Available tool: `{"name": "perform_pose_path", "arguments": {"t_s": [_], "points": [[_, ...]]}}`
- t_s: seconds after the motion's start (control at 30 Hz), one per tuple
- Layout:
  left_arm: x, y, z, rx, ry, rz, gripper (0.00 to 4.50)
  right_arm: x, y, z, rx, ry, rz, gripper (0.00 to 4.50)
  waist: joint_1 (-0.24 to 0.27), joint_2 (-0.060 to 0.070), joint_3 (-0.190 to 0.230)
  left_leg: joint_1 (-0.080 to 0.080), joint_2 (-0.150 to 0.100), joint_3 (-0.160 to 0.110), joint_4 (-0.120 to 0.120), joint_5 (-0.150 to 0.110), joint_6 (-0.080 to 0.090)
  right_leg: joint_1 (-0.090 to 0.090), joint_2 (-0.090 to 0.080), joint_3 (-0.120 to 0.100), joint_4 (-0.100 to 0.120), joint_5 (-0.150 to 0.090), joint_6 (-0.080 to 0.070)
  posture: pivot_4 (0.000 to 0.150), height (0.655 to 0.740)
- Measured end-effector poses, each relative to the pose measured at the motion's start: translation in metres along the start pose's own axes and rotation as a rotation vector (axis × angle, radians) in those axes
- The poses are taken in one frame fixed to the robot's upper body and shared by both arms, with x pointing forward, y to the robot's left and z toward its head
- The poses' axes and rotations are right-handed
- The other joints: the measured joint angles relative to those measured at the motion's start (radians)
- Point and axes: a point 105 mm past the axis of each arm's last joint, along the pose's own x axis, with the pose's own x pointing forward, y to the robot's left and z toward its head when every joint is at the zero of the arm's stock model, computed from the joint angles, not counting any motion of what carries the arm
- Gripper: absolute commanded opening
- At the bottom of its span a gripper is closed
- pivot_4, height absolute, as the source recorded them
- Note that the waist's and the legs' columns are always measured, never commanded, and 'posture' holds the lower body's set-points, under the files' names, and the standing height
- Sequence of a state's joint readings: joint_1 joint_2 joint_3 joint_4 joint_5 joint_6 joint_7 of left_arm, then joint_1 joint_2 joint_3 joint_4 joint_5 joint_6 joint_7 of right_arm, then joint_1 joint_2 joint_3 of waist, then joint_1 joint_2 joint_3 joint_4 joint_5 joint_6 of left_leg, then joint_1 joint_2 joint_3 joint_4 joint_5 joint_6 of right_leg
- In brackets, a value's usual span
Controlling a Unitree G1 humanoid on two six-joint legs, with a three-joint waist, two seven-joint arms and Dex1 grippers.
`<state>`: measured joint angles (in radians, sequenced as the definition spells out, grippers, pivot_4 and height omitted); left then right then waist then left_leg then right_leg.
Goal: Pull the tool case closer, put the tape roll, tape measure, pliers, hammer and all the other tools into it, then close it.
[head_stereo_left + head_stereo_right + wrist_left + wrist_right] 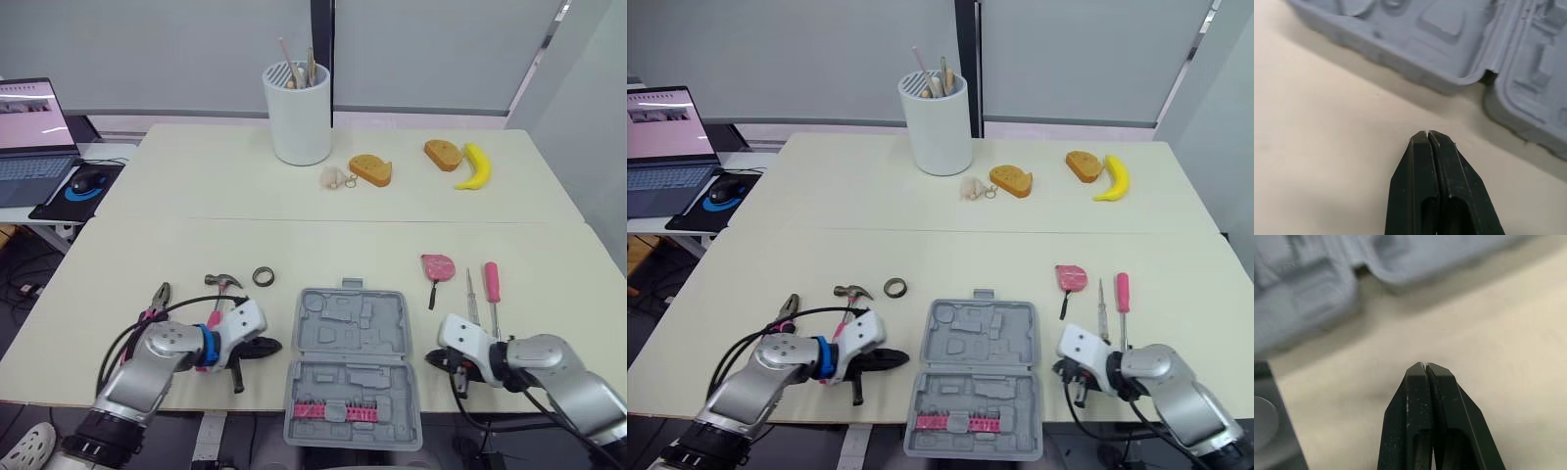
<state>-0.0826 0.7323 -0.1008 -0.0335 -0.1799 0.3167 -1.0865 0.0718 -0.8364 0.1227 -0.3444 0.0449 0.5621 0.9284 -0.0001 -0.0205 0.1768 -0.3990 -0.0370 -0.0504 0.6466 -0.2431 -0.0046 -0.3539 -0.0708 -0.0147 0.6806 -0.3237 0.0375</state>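
matt plastic tool case (353,338) on smooth matt table (196,235).

- The cream surface (294,245) was two tops meeting at a seam across the middle.
- At its near edge lay the grey tool case (338,308), open flat.
- On the robot's left of the case lay the pliers (157,299), hammer (224,284) and tape roll (263,276).
- On the right lay the pink tape measure (438,265), a thin screwdriver (471,294) and a pink-handled screwdriver (492,284).
- On the far half stood a white pot (299,117), with a small pale object (334,177) just beside the left bread piece (371,169), and the right bread piece (443,154) touching a banana (475,166).
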Motion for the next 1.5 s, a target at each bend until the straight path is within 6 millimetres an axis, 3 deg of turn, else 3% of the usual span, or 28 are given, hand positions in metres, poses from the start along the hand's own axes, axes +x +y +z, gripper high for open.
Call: {"name": "perform_pose_path", "arguments": {"t_s": [0.1,0.23,0.3,0.4,0.63,0.7,0.9,1.17,1.37,1.5], "points": [[-0.023,0.015,0.015,-0.035,-0.115,0.074,0.00,-0.021,-0.007,0.011,0.006,-0.077,-0.072,0.04,0.000,0.000,0.000,0.000,0.001,0.000,0.000,0.000,0.000,0.000,0.000,0.000,0.000,0.000,0.000,0.150,0.7400],[-0.079,0.052,0.020,-0.085,-0.186,0.306,0.18,-0.063,-0.023,0.005,0.032,-0.106,-0.200,0.01,-0.001,0.000,0.000,0.000,0.001,0.000,-0.001,0.000,0.000,0.000,0.000,0.000,-0.001,0.000,0.000,0.150,0.7400],[-0.111,0.067,0.007,-0.138,-0.173,0.432,0.63,-0.085,-0.032,-0.002,0.056,-0.108,-0.271,0.00,-0.003,0.000,0.000,0.001,0.001,0.001,-0.001,0.000,0.000,0.000,0.000,0.001,-0.001,0.000,0.000,0.150,0.7400],[-0.146,0.075,-0.020,-0.244,-0.154,0.543,1.58,-0.114,-0.044,-0.003,0.071,-0.133,-0.357,0.64,-0.003,0.000,0.000,0.001,0.001,0.001,-0.001,0.000,0.000,0.000,0.000,0.000,-0.001,0.000,0.000,0.150,0.7400],[-0.209,0.052,-0.089,-0.469,-0.050,0.698,3.90,-0.144,-0.045,-0.011,0.082,-0.134,-0.378,2.15,-0.001,-0.001,0.000,0.001,0.002,0.002,-0.001,0.000,0.000,0.000,-0.001,0.001,-0.002,0.000,0.000,0.150,0.7400],[-0.213,0.045,-0.096,-0.489,-0.036,0.698,4.50,-0.146,-0.045,-0.009,0.081,-0.140,-0.367,2.68,-0.001,-0.001,0.000,0.001,0.003,0.002,-0.001,0.000,0.000,0.000,-0.002,0.001,-0.002,0.000,-0.001,0.150,0.7400],[-0.218,0.027,-0.107,-0.529,-0.009,0.661,4.50,-0.148,-0.042,-0.009,0.093,-0.142,-0.308,4.48,0.004,-0.002,-0.001,0.000,0.004,0.003,-0.001,0.000,0.000,-0.001,-0.003,0.000,-0.003,-0.002,-0.003,0.150,0.7400],[-0.212,0.031,-0.085,-0.422,-0.034,0.613,4.50,-0.151,-0.047,-0.009,0.098,-0.144,-0.288,4.48,0.004,-0.002,-0.001,-0.001,0.004,0.004,-0.002,-0.001,0.000,-0.002,-0.003,-0.001,-0.003,-0.002,-0.004,0.150,0.7400],[-0.160,0.045,-0.027,-0.147,-0.059,0.393,4.50,-0.130,-0.034,0.029,0.002,-0.235,-0.197,4.48,0.010,-0.001,0.000,-0.001,0.005,0.004,-0.001,0.000,0.000,-0.002,-0.002,-0.001,-0.002,-0.001,-0.005,0.150,0.7400],[-0.127,0.054,0.008,0.017,-0.062,0.269,4.50,-0.110,-0.013,0.063,-0.080,-0.312,-0.082,4.48,0.010,-0.001,0.000,-0.002,0.005,0.005,-0.001,0.000,0.000,-0.002,-0.001,-0.001,-0.002,-0.001,-0.004,0.150,0.7400]]}}
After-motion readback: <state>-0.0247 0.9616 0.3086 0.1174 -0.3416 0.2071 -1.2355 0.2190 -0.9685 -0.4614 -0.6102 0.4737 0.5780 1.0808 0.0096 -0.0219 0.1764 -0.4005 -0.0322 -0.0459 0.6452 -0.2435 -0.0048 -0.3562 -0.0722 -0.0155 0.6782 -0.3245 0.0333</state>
